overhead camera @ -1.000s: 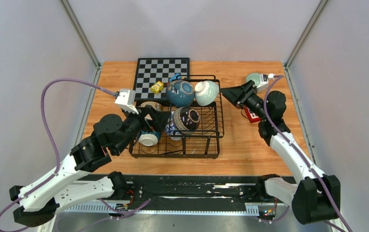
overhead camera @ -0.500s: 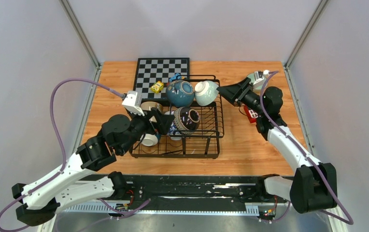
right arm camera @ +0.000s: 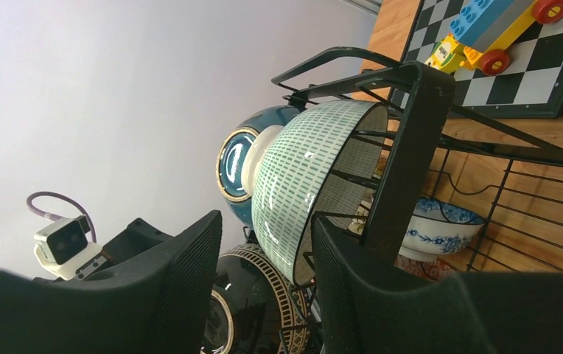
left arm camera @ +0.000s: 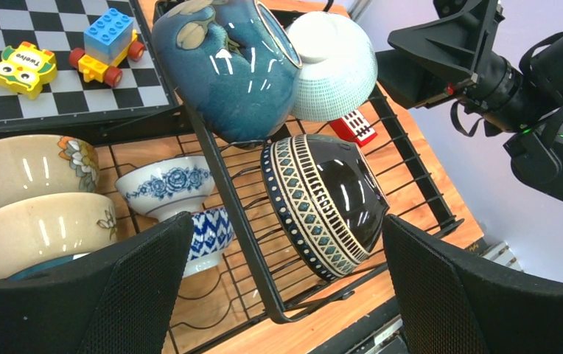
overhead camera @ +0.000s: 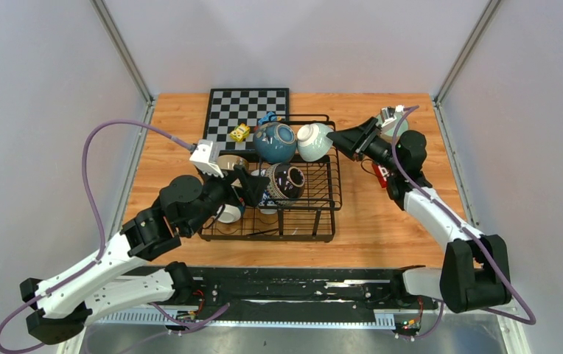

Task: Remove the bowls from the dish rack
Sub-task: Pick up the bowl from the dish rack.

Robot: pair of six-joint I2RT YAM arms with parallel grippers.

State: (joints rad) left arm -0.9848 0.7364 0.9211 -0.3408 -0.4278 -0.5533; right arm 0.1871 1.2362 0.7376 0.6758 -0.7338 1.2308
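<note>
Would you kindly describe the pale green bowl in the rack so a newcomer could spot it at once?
Find the black wire dish rack on the wooden table and look to its far right corner. There the pale mint bowl lies tipped on its side beside a glossy teal bowl; it alone is whitish-green with fine dashed lines.

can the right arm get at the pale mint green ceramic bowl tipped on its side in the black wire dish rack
Probably yes: the right gripper is open beside the pale mint green ceramic bowl, which lines up between its fingers. Only the side of the black wire dish rack crowds the approach.
</note>
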